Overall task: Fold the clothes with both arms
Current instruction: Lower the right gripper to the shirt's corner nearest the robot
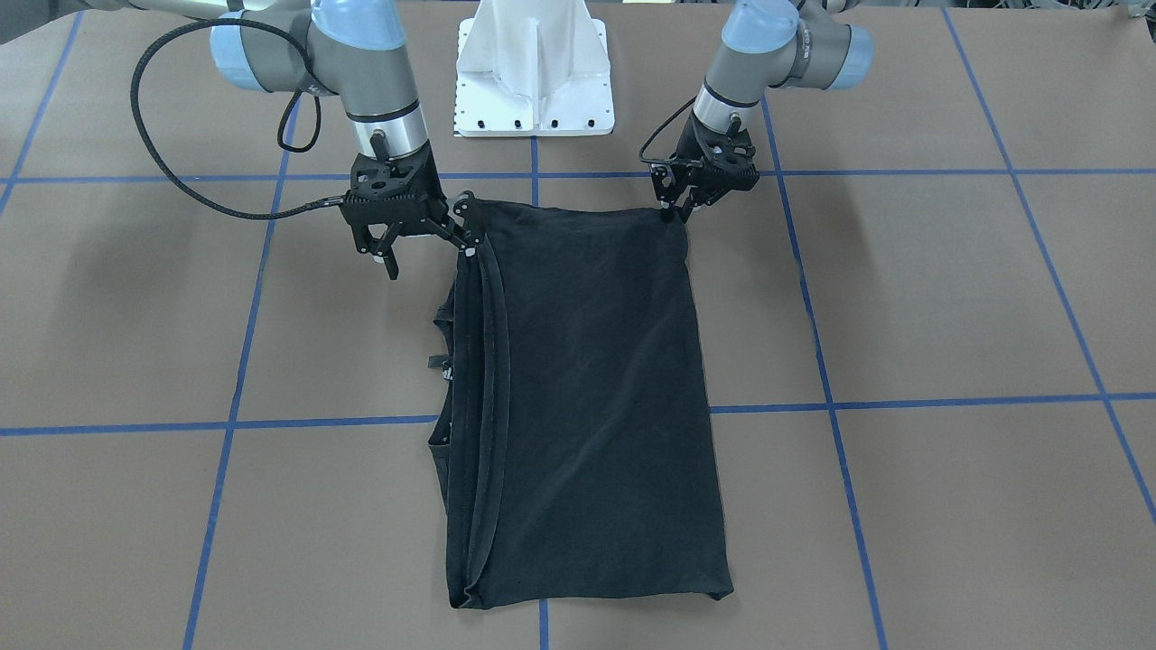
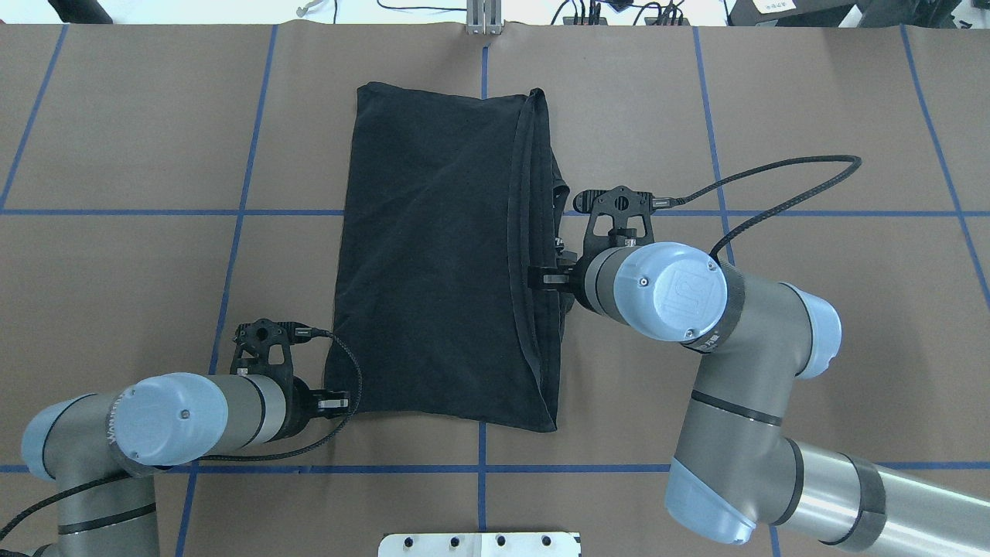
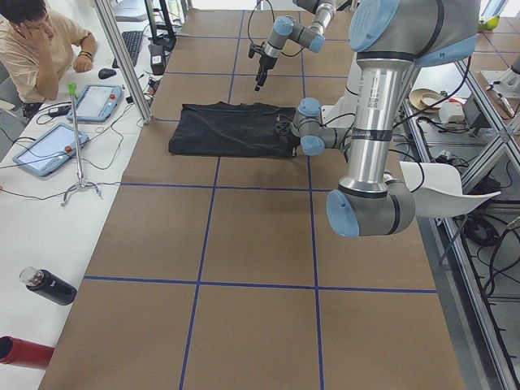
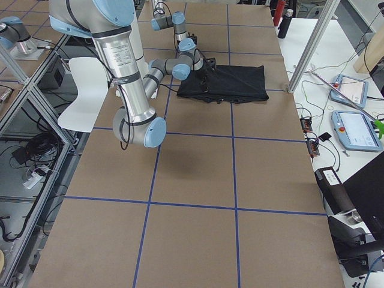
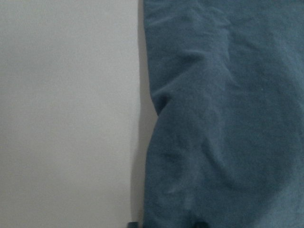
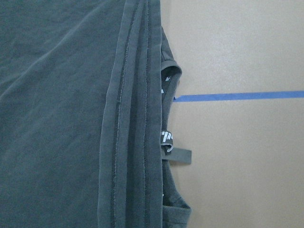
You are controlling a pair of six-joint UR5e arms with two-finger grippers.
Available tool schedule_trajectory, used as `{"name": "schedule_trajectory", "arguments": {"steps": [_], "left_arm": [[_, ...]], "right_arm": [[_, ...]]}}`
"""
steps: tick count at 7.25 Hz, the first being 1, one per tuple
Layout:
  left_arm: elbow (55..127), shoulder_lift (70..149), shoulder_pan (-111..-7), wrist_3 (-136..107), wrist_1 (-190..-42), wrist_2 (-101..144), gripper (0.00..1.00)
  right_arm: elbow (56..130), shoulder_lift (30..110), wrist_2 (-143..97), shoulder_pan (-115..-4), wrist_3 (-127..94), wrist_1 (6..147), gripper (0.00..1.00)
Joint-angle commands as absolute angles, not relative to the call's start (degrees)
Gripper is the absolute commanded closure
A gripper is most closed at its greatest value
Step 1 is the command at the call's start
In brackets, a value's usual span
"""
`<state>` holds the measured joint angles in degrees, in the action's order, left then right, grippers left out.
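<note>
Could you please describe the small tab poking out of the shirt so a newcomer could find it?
Find the black T-shirt folded on the brown table. Along its edge with the stacked hems, beside the blue tape line, a small grey tab juts onto the table. It is the only flat, squared piece there; its neighbours are curved dark folds.

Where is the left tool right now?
In the overhead view, the left tool is on the lower left, at the robot-side left corner of the black T-shirt.
</note>
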<state>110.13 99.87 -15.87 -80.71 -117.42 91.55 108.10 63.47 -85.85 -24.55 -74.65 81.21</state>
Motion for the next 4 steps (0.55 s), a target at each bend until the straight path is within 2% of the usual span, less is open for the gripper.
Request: {"name": "schedule_trajectory", "arguments": {"steps": [1,2,4], "left_arm": [[110.74,100.10,-16.00,-80.77,-117.42,91.49,1.00],[110.83,100.37,-16.00,-80.77,-117.42,91.49,1.00],[111.27,100.28,-16.00,-80.77,-117.42,91.49,1.00]], "right_arm": [[107.58,63.46,-80.63,-19.37,-80.30,81.38,0.00],[107.58,63.46,-77.29,-16.55,-85.81,83.21,0.01],[107.06,63.54,-70.87,-11.36,-94.19,82.71,0.11]]}}
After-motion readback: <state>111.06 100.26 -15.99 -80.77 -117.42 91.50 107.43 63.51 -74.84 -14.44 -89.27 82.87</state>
